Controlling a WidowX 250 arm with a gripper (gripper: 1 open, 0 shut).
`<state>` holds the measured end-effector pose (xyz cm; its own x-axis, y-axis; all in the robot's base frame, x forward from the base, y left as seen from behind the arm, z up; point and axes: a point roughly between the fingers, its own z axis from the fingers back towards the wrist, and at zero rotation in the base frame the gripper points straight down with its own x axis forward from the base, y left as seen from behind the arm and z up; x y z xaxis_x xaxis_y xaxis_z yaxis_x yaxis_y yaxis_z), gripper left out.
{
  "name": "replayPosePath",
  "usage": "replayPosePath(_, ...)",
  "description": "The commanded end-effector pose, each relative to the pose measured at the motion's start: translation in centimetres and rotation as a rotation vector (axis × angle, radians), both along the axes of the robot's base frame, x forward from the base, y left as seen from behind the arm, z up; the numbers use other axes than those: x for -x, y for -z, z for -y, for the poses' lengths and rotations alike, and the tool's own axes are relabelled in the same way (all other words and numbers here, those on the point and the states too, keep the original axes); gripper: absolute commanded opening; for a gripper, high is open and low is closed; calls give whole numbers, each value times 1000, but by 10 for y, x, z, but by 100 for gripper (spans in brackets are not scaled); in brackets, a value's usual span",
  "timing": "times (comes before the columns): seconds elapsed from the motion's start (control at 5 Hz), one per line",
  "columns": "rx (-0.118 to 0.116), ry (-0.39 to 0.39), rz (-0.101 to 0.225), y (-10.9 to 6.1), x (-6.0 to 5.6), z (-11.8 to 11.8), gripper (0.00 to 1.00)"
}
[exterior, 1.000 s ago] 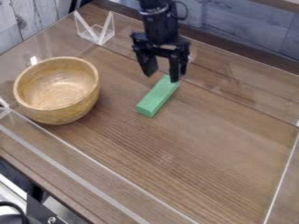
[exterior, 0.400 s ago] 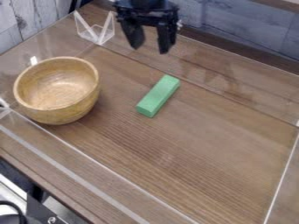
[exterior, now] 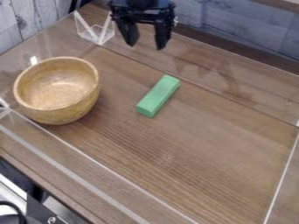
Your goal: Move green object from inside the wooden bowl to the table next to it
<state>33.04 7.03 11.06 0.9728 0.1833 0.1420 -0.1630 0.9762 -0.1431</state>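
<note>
Lying flat on the brown surface [exterior: 193, 157], the green object [exterior: 158, 96] is a slim rectangular block, bright green and plain, with a matte face and a slightly darker long side. It is set diagonally, its far end angled toward the right of the view. It is outside the wooden bowl [exterior: 58, 90], well apart from its rim. The bowl, at the left of the view, is round and light tan, with a thick rim and a pale interior; 1 bowl and 1 block are visible on the surface.

The surface is dark wood-grain, with the grain running lengthwise across it. A clear edging [exterior: 284, 188] borders it at the right. Near the far left corner is a white, angular wire-like piece [exterior: 96, 29], and beyond that corner is a grey textured material [exterior: 41, 17]. Black cables [exterior: 26, 199] lie past the surface's edge at the lower left.

The dark hand [exterior: 147, 44] is released, its 2 fingers spread with nothing between them, beyond the block and apart from it. Compared with the earliest frame, where the fingertips are close to the block's far end, the hand is now farther back, toward the top of the view. The block and the bowl keep their positions.
</note>
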Motion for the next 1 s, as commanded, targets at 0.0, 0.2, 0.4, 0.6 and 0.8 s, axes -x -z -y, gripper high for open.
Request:
replayPosePath(0.0, -16, -7, 34, -8, -4, 6, 100)
replayPosePath(0.2, -19, 2, 27, -2, -7, 11, 100)
replayPosePath(0.4, -21, 6, 23, 0, -7, 13, 100)
replayPosePath(0.6, -23, -32, 20, -4, -6, 18, 100)
replayPosePath(0.8, -26, -70, 21, -10, -4, 22, 100)
